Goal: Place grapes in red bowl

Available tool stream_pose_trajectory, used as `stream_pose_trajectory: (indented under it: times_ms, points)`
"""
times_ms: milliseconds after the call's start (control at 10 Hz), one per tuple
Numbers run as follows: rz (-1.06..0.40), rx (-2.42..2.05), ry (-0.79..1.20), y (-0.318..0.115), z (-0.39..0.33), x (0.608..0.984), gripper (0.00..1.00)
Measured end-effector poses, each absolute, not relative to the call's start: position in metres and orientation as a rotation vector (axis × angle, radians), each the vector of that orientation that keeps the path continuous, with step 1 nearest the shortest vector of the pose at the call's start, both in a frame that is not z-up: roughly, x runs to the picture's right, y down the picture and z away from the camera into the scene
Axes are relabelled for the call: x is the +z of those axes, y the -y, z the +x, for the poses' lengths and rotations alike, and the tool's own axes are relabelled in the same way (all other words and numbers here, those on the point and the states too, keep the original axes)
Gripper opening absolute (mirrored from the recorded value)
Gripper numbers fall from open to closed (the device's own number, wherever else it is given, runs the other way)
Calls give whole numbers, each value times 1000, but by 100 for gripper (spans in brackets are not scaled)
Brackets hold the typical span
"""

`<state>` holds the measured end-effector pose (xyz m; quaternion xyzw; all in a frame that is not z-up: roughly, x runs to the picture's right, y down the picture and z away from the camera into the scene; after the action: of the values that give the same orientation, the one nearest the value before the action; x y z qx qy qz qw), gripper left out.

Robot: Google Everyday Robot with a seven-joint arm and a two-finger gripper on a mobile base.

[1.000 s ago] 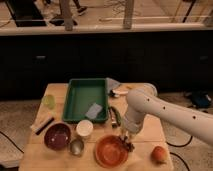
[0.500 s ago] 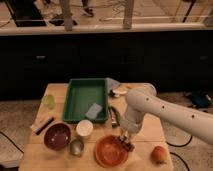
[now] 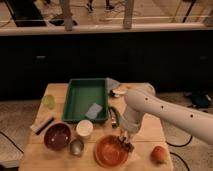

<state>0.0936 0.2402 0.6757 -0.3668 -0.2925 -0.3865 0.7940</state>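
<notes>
The red bowl point(image 3: 107, 152) sits at the table's front, near the middle. My gripper point(image 3: 125, 141) points down over the bowl's right rim, at the end of the white arm point(image 3: 150, 107) that reaches in from the right. It is shut on the grapes point(image 3: 127, 146), a small dark cluster hanging at the fingertips just above the bowl's right edge. The arm's wrist hides part of the grip.
A green tray point(image 3: 80, 95) with a grey-blue sponge point(image 3: 93, 111) lies behind the bowl. In front of it stand a white cup point(image 3: 84, 128), a small metal cup point(image 3: 76, 146) and a dark purple bowl point(image 3: 57, 136). An orange fruit point(image 3: 159, 154) lies at the front right, a green item point(image 3: 48, 101) at the left.
</notes>
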Motion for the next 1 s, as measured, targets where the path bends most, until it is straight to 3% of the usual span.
stream_pose_trajectory:
  times_ms: [1000]
  points:
    - [-793, -877, 683, -243, 82, 677, 2]
